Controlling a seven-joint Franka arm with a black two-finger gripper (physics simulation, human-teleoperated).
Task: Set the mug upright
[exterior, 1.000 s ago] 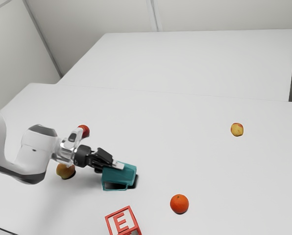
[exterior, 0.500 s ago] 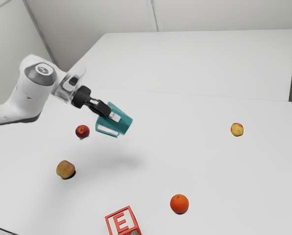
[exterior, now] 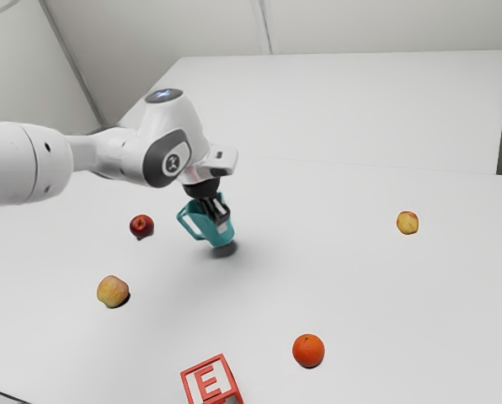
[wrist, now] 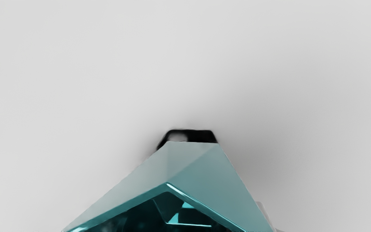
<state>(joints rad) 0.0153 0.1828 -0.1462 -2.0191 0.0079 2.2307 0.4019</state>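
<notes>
Teal mug (exterior: 207, 231) pinched in the gripper (exterior: 221, 225), low over the table (exterior: 369, 295).
It leans between the fingers, mouth toward the hand, base toward the tabletop, handle toward the exterior view's left.

Mug (exterior: 209, 225) teal, inside darker; arm (exterior: 168, 135) white, grey-banded; gripper (exterior: 221, 222) black, pads (exterior: 223, 227) pale; table (exterior: 318, 261) white. Exterior view, clock round mug: yellow fruit (exterior: 408, 222), reddish blush, three; orange (exterior: 308, 351), bright orange, five; block (exterior: 202, 364), red frame, red E (exterior: 207, 383), six; yellowish apple (exterior: 112, 291), eight; dark-red apple (exterior: 141, 225), nine
</notes>
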